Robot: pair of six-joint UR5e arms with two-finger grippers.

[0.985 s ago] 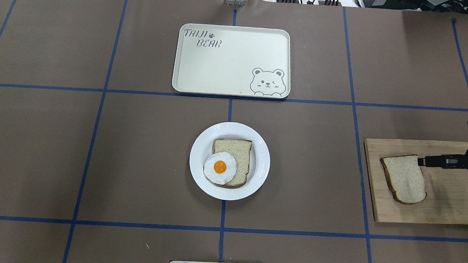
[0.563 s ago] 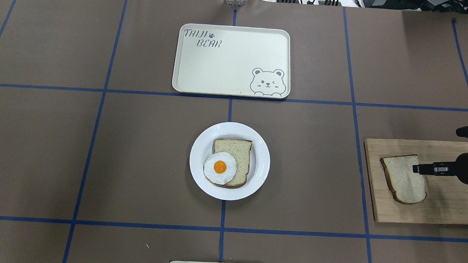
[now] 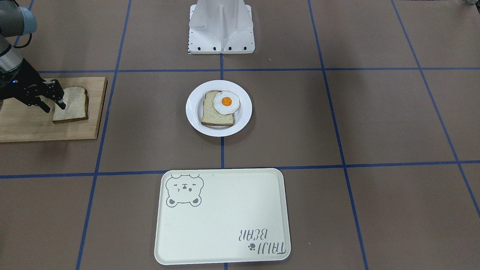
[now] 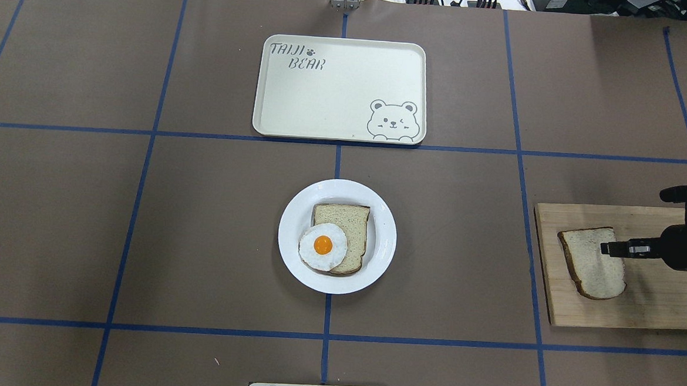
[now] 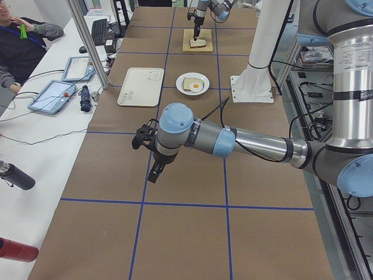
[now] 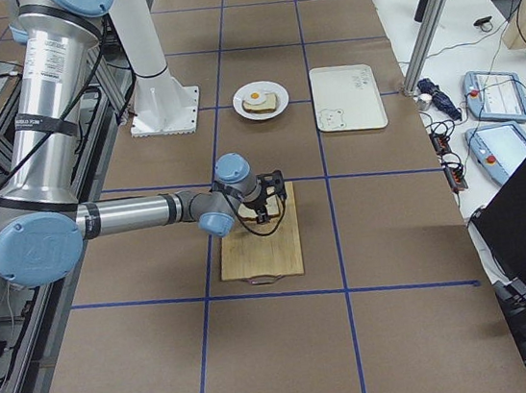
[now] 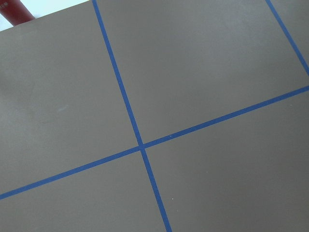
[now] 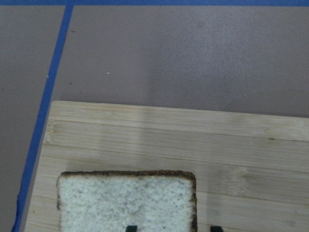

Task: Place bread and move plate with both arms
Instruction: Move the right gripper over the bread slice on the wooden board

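Right tool [image 3: 55,108], fingers spread and empty, straddles the bread's [image 3: 75,103] edge on the board [image 3: 22,127], seemingly poised to pinch it. Left tool [image 5: 155,168]: empty, above the table; open or closed, cannot tell.

I see brown worktop [image 4: 141,235] w/ blue tape grid. Plate [image 4: 287,237] glossy white; on it a pale slice [image 4: 354,217] w/ darker crust, plus egg [image 4: 323,246], white w/ orange yolk. Beyond plate, tray [image 4: 325,98] cream w/ grey bear drawing & lettering. To plate's right, bread [image 4: 592,262] pale, speckled, dark brown crust, on light wood-grain board [image 4: 655,303]. Right tool [image 4: 605,249] black.
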